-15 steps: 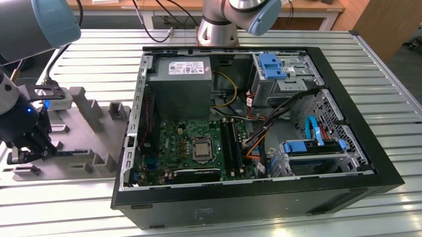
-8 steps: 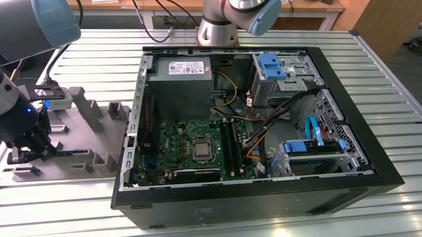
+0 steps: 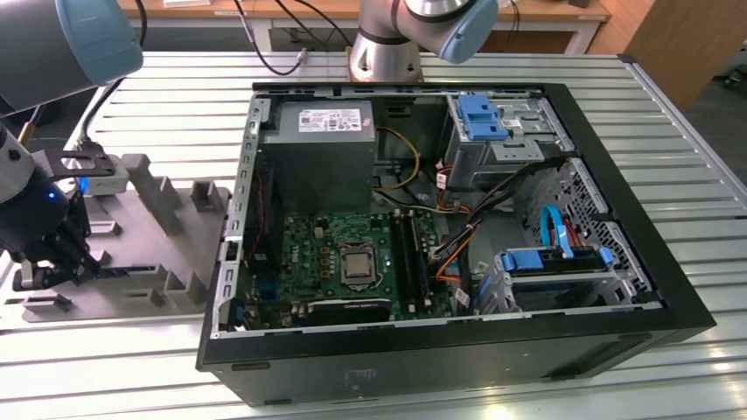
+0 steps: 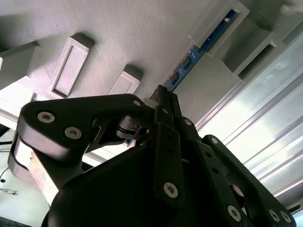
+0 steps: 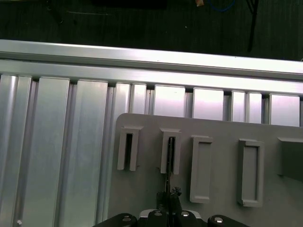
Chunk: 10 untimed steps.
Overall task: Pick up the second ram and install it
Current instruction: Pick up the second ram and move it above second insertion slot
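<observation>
End effector (image 4: 163, 94) pinches the second ram (image 4: 188, 59) — stick half hidden in the grey tray (image 4: 142, 28) slot

Looked like a robotics lab or test workshop, not a home. Shown by a desk (image 3: 175, 114) built of ribbed aluminium profiles, with a robot arm's base (image 3: 391, 52) standing at its far edge and loose cables (image 3: 275, 52) trailing beside. Carried an opened computer case (image 3: 467, 350) with bare motherboard (image 3: 338, 254), wiring (image 3: 456, 236) and drive bays (image 3: 502, 131) exposed, plus a grey fixture tray (image 3: 152, 254) under a black gripper (image 4: 162, 92). Backed by a wooden table (image 3: 561, 13).
</observation>
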Each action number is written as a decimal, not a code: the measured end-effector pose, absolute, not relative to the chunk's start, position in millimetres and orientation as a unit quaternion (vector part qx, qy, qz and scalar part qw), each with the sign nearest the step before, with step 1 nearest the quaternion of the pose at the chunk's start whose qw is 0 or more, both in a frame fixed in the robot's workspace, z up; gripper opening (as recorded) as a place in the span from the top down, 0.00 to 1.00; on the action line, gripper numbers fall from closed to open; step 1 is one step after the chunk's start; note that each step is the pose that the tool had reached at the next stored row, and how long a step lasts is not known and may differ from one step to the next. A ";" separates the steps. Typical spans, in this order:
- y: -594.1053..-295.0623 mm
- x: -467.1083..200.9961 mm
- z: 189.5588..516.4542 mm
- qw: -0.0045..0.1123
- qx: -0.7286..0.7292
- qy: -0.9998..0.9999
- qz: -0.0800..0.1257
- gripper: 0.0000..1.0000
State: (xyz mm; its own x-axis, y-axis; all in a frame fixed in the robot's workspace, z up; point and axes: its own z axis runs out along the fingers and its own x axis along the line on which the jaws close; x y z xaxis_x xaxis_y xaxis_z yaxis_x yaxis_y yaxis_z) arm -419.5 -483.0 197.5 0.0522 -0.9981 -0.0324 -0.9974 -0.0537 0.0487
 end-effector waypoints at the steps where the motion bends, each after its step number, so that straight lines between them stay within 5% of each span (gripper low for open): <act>1: -483.0 -419.5 197.5 0.007 0.725 -0.688 -0.029 0.87; 10: -483.0 -419.5 197.5 0.006 0.724 -0.690 -0.029 0.87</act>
State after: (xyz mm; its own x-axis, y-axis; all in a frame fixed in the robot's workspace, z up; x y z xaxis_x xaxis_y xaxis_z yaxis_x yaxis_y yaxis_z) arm -419.5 -483.0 197.5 0.0473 -0.9983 -0.0330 -0.9976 -0.0489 0.0487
